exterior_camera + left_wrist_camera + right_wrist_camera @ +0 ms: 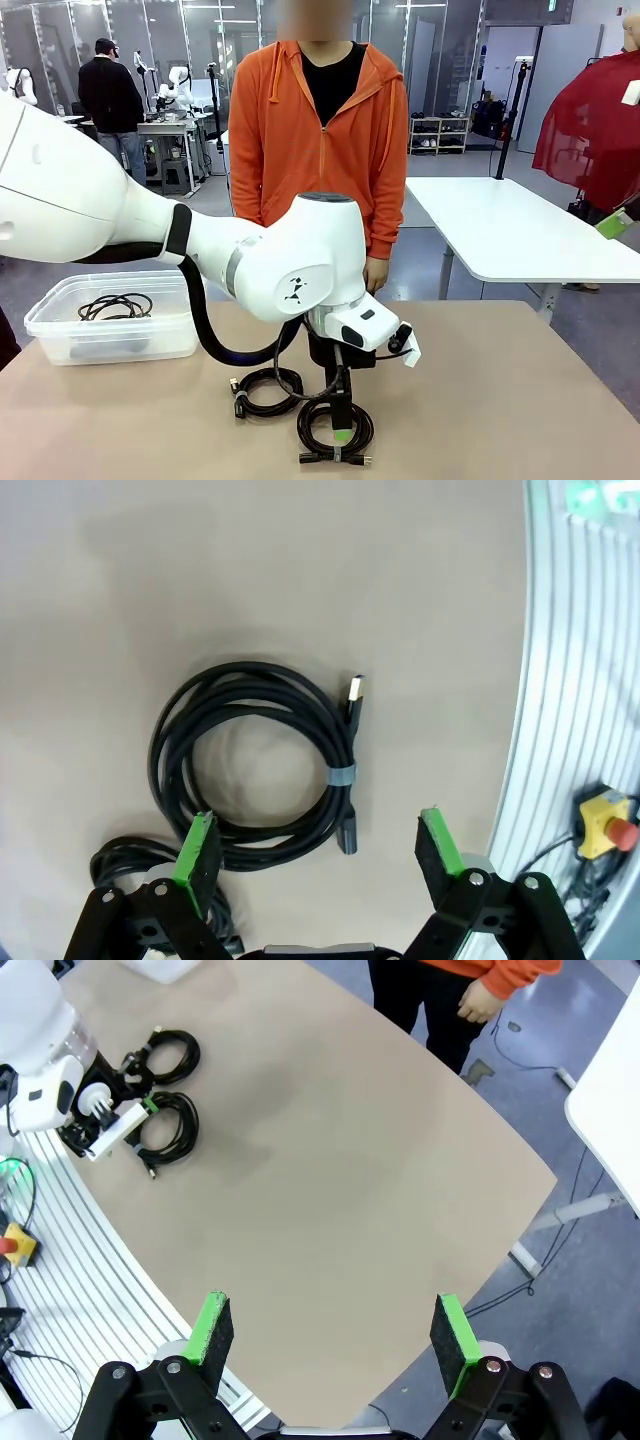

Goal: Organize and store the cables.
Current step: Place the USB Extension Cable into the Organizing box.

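Two cables lie as round black coils near the table's front edge. The nearer cable (pixel 335 432) (pixel 255 765) (pixel 170 1125) has a grey tie and a USB plug. My left gripper (pixel 341 424) (pixel 318 850) hangs open just above it, one green pad on each side of the coil's edge, touching nothing. The second cable (pixel 264 390) (pixel 130 860) (pixel 165 1055) lies beside it. A third cable (pixel 115 305) rests inside a clear plastic bin (pixel 60 335). High above the table, my right gripper (pixel 335 1330) is open and holds nothing.
A person in an orange hoodie (pixel 320 140) stands at the far edge, one hand (pixel 480 1000) hanging by the table. Beyond the near edge, a yellow box with a red stop button (pixel 610 825) sits on a white ribbed surface. Bare tan tabletop (pixel 340 1160) stretches to the right of the coils.
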Robot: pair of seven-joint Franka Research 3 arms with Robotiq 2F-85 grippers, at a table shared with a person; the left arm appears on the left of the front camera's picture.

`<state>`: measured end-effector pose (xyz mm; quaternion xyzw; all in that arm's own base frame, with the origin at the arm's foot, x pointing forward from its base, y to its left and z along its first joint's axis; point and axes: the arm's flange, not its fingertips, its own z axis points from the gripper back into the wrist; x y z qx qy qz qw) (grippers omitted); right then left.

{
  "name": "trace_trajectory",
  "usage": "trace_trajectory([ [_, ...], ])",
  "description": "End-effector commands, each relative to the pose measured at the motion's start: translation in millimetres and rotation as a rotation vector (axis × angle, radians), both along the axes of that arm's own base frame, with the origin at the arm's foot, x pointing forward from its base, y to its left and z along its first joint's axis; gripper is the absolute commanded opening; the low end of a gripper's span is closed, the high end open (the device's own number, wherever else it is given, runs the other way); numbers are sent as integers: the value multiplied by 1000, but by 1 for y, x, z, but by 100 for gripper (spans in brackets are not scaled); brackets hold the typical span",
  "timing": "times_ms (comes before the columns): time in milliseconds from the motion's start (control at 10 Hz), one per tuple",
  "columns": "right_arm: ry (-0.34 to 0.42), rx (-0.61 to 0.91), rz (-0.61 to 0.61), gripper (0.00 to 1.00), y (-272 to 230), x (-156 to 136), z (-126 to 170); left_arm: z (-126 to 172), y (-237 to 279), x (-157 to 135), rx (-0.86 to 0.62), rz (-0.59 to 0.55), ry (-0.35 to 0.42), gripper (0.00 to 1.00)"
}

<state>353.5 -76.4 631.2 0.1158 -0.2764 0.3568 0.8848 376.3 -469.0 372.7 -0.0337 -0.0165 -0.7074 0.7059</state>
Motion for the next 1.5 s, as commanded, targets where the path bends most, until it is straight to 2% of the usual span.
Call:
trace_trajectory([
  [0, 3, -7, 10, 100, -1, -2, 0, -15, 3, -2, -38, 33, 48, 98],
  [500, 3, -7, 10, 100, -1, -2, 0, -39, 4, 6, -32, 38, 84, 98],
  [1200, 3, -7, 10, 100, -1, -2, 0, -59, -1, 17, -36, -33, 145, 98],
  [1300, 3, -7, 10, 100, -1, -2, 0, -60, -2, 17, -12, -41, 163, 81],
  [1400, 3, -7, 10, 100, -1, -2, 0, -61, -2, 16, 5, -45, 178, 53],
])
